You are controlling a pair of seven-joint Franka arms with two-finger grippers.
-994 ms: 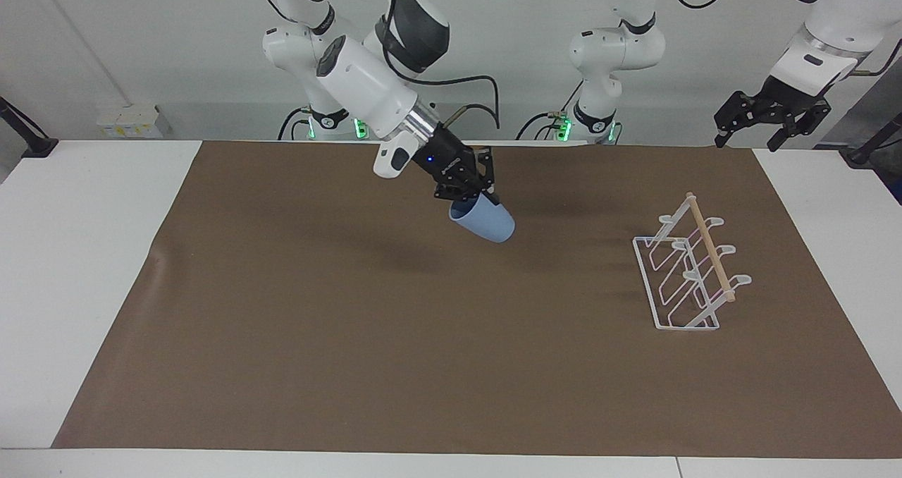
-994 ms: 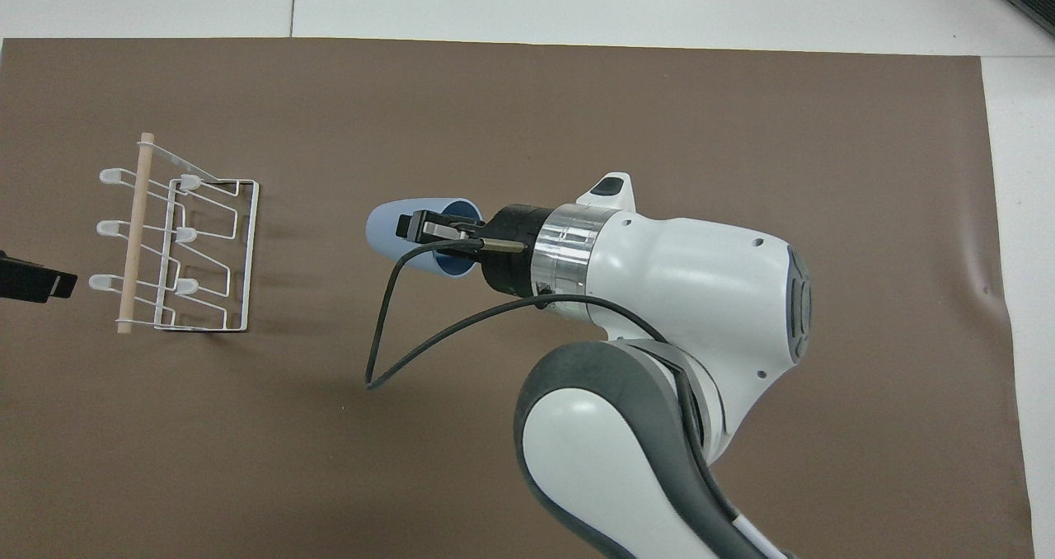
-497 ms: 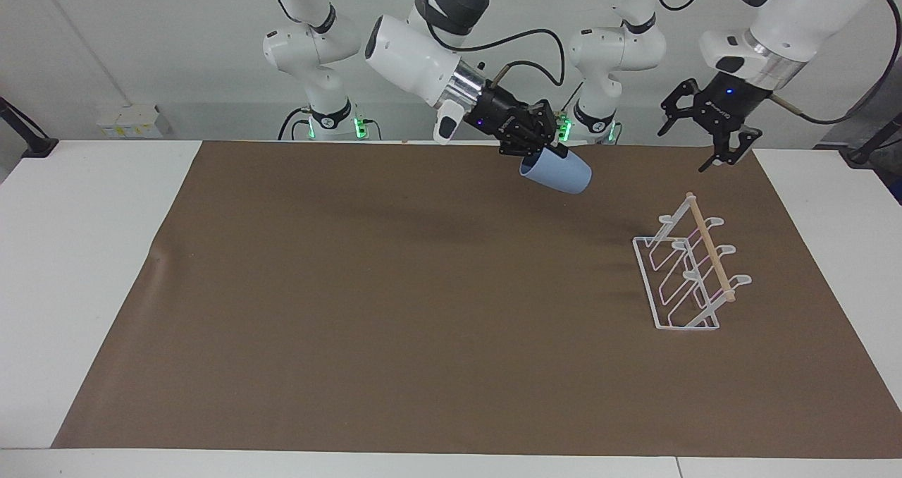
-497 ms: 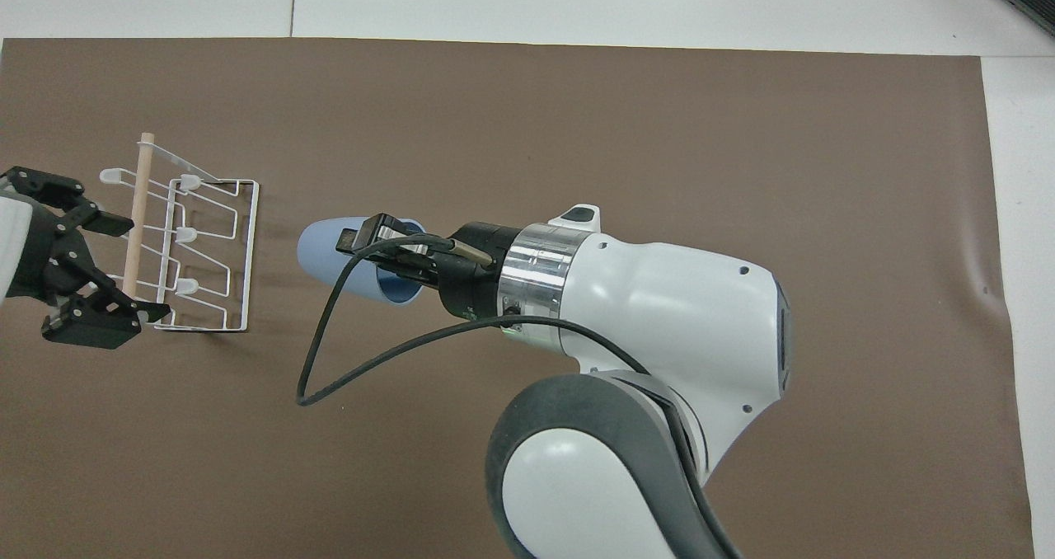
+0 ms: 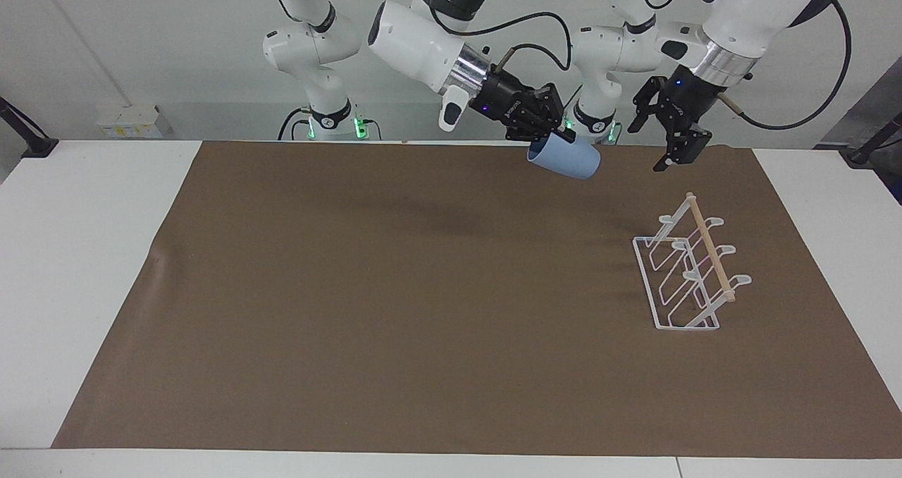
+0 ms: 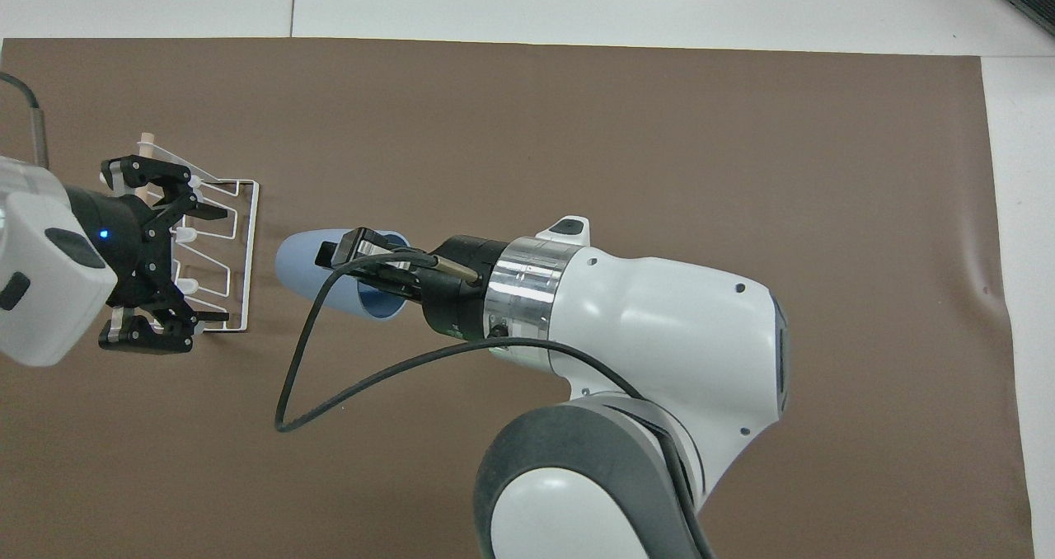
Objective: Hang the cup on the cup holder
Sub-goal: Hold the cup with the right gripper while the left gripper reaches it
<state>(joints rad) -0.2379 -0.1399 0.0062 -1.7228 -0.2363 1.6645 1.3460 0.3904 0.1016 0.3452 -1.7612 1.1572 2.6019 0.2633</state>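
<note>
- I judge this the carry step: my right gripper (image 5: pixel 557 137) pinches the rim of the cup (image 5: pixel 565 159), one finger inside, holding it tilted in the air.
- The cup's mouth faces the gripper; as far as I can see in, it is empty.
- The cup holder (image 5: pixel 687 273) stands below, toward the left arm's end, nothing hung on it.
- My left gripper (image 5: pixel 673 136), spread wide, hovers over the holder.
- Next I need my left gripper to take hold of the cup.

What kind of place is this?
Likely a robotics lab test bench: two Franka arms at a white table under a brown mat, with only a light-blue cup and wire cup holder.
</note>
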